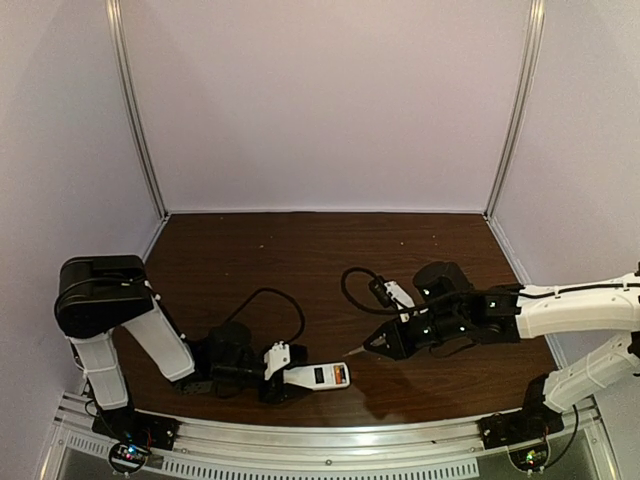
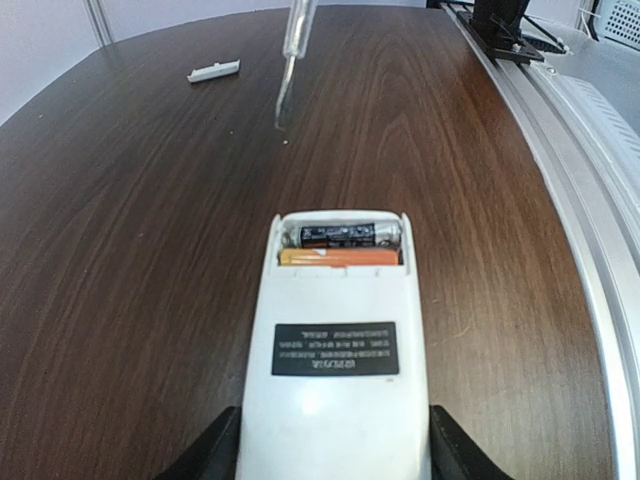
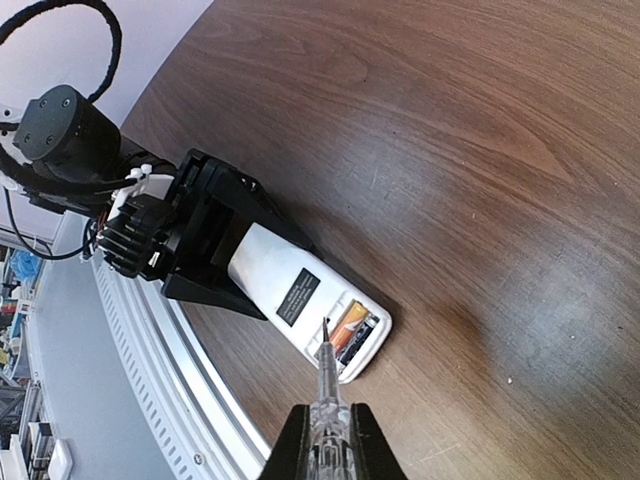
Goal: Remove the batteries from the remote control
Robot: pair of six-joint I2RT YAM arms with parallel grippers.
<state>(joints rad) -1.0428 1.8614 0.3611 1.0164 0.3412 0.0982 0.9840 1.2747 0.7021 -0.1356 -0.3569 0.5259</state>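
1. From where I stand, the remote control (image 1: 308, 377) lies at about 6 o'clock on the table (image 1: 300, 250), close to the near edge. Its plain back faces up and its far end is uncovered.
2. The left claw (image 1: 272, 374) is clamped on the remote's near end, with 1 finger against each long edge. I cannot tell whether the handset rests on the wood or is held just off it.
3. The 2 batteries sit side by side in that open end. The dark battery (image 2: 340, 235) is against the end wall and the orange battery (image 2: 338, 257) is touching it on the inner side.
4. The right claw (image 3: 325, 445) is closed tight on a screwdriver (image 3: 326, 385), reaching in from roughly 2 o'clock of the remote. In the left wrist view the tip hangs over bare wood at 12 o'clock of the handset, near it but not touching.
5. A small white cover (image 2: 213, 70) lies well apart, at 11 o'clock of the remote in that view.
6. My read is that the opening is done and 0 of 2 cells are out, so prying the first one loose is the step in hand.
7. The next move calls for drawing the tip back and down under 1 end of a cell, probably the dark one. It should then lever gently while the left claw stays firm. A slip could skate across the plastic or flick the cell away.
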